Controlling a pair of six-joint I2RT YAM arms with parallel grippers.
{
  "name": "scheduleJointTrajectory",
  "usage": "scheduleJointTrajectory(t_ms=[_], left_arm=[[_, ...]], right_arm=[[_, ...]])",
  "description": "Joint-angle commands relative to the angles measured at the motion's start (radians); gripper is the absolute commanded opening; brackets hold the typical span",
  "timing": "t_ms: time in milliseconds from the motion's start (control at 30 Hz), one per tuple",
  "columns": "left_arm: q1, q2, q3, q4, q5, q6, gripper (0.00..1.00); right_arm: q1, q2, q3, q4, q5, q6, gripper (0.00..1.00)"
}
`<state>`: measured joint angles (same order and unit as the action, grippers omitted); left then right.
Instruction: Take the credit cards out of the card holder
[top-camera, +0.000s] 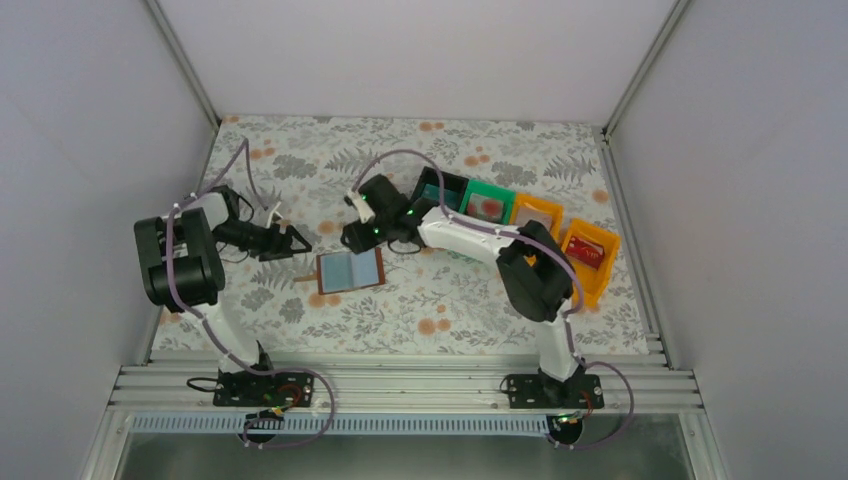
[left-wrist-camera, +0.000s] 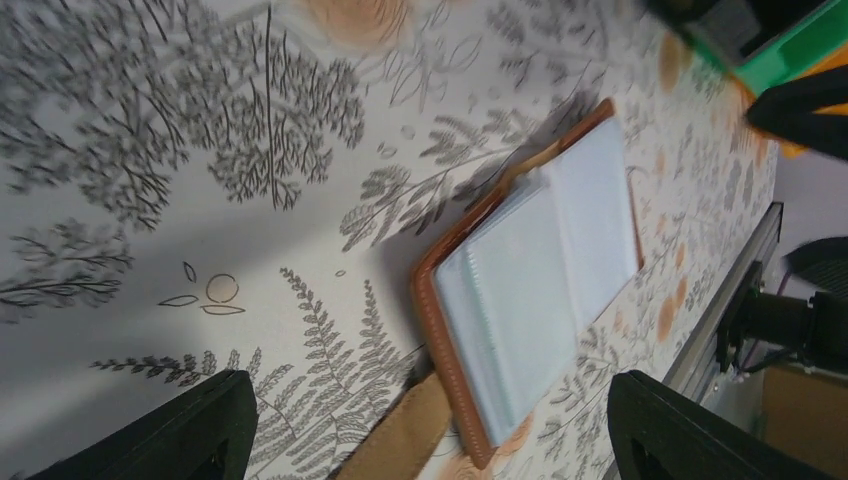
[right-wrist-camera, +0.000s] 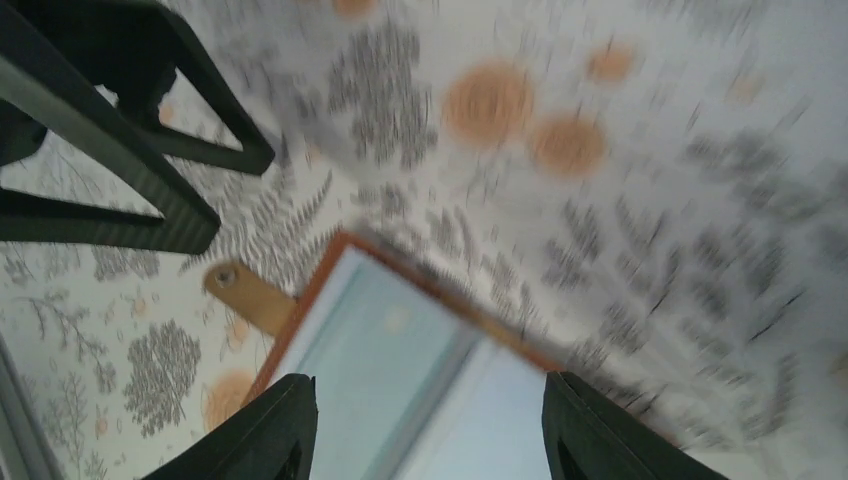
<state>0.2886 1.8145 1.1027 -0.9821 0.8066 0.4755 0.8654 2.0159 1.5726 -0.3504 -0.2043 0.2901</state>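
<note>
The card holder (top-camera: 350, 270) lies open on the patterned table, brown-edged and pale blue-grey inside, its tan strap (left-wrist-camera: 400, 440) pointing left. No card shows sticking out of its slots. A red credit card (top-camera: 584, 254) lies in the far right orange bin. My left gripper (top-camera: 298, 242) is open just left of the card holder (left-wrist-camera: 530, 290), with nothing between its fingers (left-wrist-camera: 200, 430). My right gripper (top-camera: 354, 239) hangs open over the holder's far edge. The open holder (right-wrist-camera: 420, 380) lies on the table below the right fingers (right-wrist-camera: 260, 430).
A row of bins stands at the back right: black (top-camera: 446, 185), green (top-camera: 487, 204), orange (top-camera: 537, 214) and a second orange (top-camera: 600, 268). The left gripper's fingers (right-wrist-camera: 130, 170) show at the top left of the right wrist view. An aluminium rail (top-camera: 400, 385) runs along the near edge.
</note>
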Motion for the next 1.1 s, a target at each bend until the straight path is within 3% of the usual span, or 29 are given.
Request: scheduleJointTrajectory(t_ms=[0, 200, 433, 667, 833, 867, 1067], left_arm=[[-0.025, 0.077, -0.023, 0.008, 0.028, 0.091, 0.87], [-0.092, 0.160, -0.031, 0.005, 0.066, 0.112, 0.86], [-0.103, 0.200, -0.005, -0.060, 0.204, 0.181, 0.75], [-0.121, 0.200, 0.000, -0.108, 0.296, 0.263, 0.44], [-0.131, 0.197, 0.008, -0.131, 0.324, 0.284, 0.07], [-0.131, 0.193, 0.012, -0.139, 0.330, 0.295, 0.03], [-0.131, 0.162, 0.003, -0.106, 0.323, 0.270, 0.02]], right_arm=[[0.026, 0.022, -0.035, -0.017, -0.073, 0.175, 0.59], [0.042, 0.106, -0.079, 0.055, -0.229, 0.254, 0.56], [0.042, 0.164, -0.080, 0.146, -0.322, 0.311, 0.52], [0.038, 0.178, -0.101, 0.211, -0.371, 0.347, 0.46], [0.021, 0.146, -0.135, 0.230, -0.343, 0.354, 0.42], [0.018, 0.138, -0.143, 0.231, -0.335, 0.352, 0.42], [0.004, 0.082, -0.169, 0.224, -0.312, 0.314, 0.45]])
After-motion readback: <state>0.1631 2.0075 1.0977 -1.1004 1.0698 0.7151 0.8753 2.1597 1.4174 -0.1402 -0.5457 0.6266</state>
